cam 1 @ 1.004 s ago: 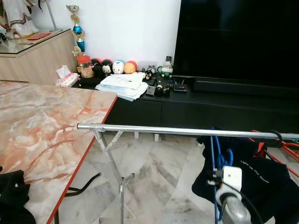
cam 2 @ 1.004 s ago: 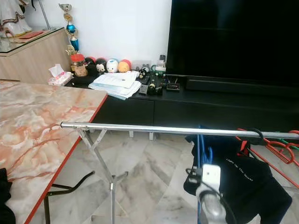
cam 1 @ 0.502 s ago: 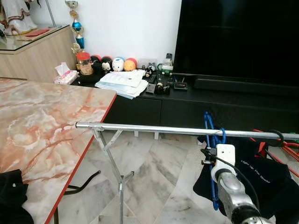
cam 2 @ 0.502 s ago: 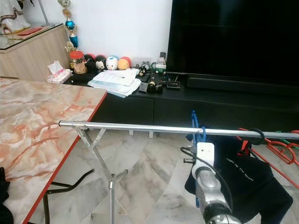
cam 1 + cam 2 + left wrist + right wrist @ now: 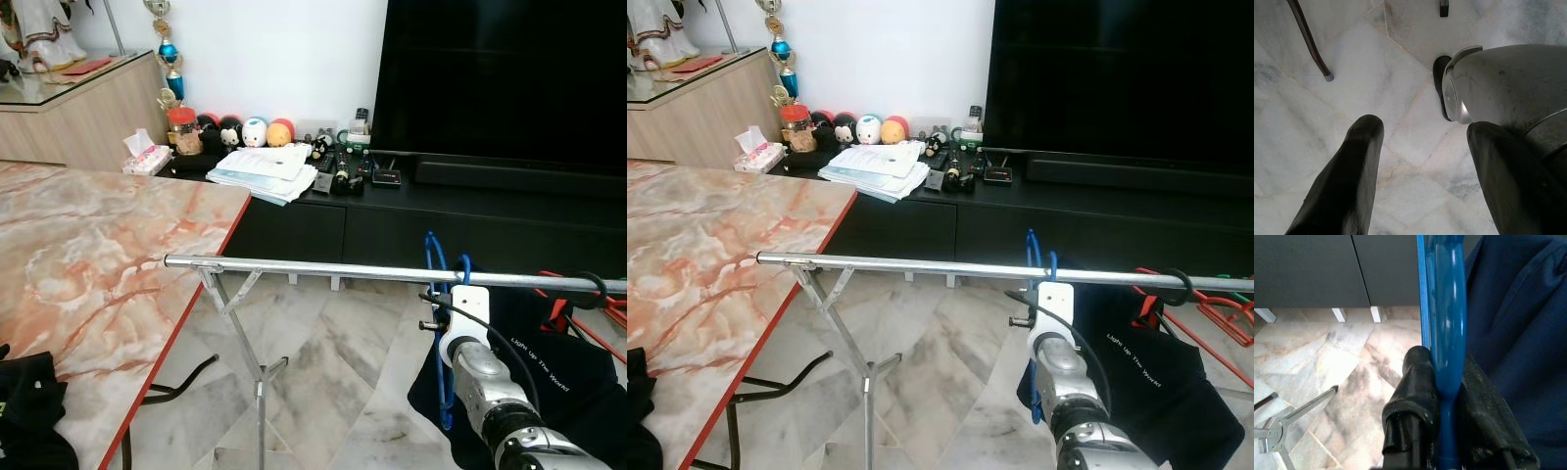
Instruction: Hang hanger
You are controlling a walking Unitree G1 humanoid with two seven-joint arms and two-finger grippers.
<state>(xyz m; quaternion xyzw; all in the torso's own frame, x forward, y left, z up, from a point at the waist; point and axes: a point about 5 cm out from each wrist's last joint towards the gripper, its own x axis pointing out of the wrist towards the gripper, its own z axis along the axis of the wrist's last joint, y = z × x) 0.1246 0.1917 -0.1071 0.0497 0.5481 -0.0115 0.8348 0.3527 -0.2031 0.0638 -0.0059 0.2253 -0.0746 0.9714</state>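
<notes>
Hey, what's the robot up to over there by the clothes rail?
The robot is hanging up a blue hanger. Its right end effector is shut on the hanger's blue plastic and holds it up at the silver rail of the drying rack, with the hook at rail level, beside a dark garment that hangs there already. Whether the hook rests on the rail cannot be told. The left end effector hangs idle and open over the marble floor.

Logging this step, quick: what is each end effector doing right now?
Left end effector: open, holding nothing.
Right end effector: closed on the blue hanger.
</notes>
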